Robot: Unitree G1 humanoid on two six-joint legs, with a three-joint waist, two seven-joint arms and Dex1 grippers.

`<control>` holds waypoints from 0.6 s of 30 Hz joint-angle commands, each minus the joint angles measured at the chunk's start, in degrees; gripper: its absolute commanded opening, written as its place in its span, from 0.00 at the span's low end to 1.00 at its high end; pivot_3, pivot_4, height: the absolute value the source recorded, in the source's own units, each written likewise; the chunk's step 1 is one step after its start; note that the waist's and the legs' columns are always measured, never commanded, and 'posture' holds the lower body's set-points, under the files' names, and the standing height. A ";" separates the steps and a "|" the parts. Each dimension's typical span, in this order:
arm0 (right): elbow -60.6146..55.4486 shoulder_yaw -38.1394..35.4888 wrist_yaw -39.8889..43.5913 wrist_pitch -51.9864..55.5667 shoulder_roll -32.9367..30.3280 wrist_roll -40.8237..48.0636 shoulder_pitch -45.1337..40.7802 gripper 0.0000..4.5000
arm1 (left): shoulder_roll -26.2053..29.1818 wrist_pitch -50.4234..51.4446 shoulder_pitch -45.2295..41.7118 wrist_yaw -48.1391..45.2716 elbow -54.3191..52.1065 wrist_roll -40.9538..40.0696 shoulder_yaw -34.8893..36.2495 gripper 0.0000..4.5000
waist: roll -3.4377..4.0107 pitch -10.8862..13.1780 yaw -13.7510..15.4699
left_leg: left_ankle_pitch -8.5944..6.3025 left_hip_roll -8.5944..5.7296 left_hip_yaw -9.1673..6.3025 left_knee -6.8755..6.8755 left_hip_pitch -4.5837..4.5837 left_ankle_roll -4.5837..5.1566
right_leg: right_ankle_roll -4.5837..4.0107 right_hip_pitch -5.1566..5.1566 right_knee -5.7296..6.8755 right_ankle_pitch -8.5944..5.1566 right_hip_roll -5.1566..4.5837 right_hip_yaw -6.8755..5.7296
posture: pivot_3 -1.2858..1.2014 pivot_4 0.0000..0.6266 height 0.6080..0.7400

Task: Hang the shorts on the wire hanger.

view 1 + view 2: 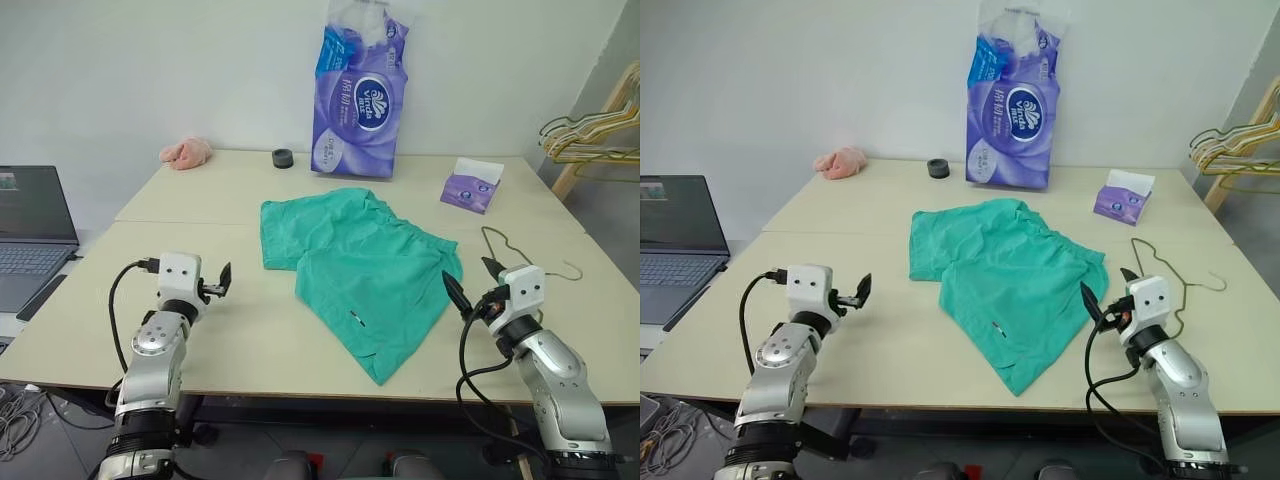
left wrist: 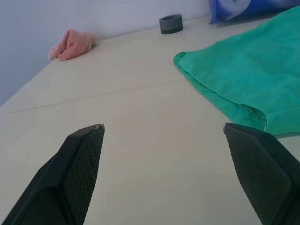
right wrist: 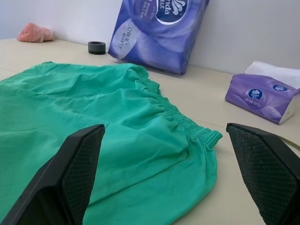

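On your far left, well away from the shorts (image 1: 357, 270), an open laptop (image 1: 33, 232) sits off the table's (image 1: 230, 340) left edge. Your left gripper (image 1: 222, 281) hovers low over the bare tabletop to the left of the shorts, not touching them, and its two black fingers (image 2: 77, 164) are spread wide with nothing between them. Behind it, near the wall and well back from the shorts, you have a pink cloth lump (image 1: 187, 152) and a small dark ring (image 1: 283, 158).

The shorts lie flat in the middle of the table, teal-green, with the gathered waistband (image 3: 187, 125) along their right side and a small dark label (image 1: 356, 320) near the front hem. Straight behind the shorts a tall purple tissue pack (image 1: 360, 100) stands against the wall.

Right of the shorts and back a little sits a small purple tissue packet (image 1: 471, 186). The wire hanger (image 1: 512, 253) lies flat on the table just beside the shorts' right edge. Your right gripper (image 1: 473, 282) hangs near the waistband corner, fingers wide apart and empty. Farther right, off the table, more hangers (image 1: 590, 135) hang on a wooden stand.
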 commanded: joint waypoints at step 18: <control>-18.68 -8.20 19.21 11.66 -21.07 12.03 15.08 1.00 | 8.19 29.15 -14.56 -46.04 -20.36 -10.86 -34.62 0.98 | 0.31 0.48 -3.33 | -0.06 0.20 0.04 -0.03 -0.18 0.10 | 0.15 0.05 -0.23 -0.36 0.19 -0.10 | 0.46 0.06 1.00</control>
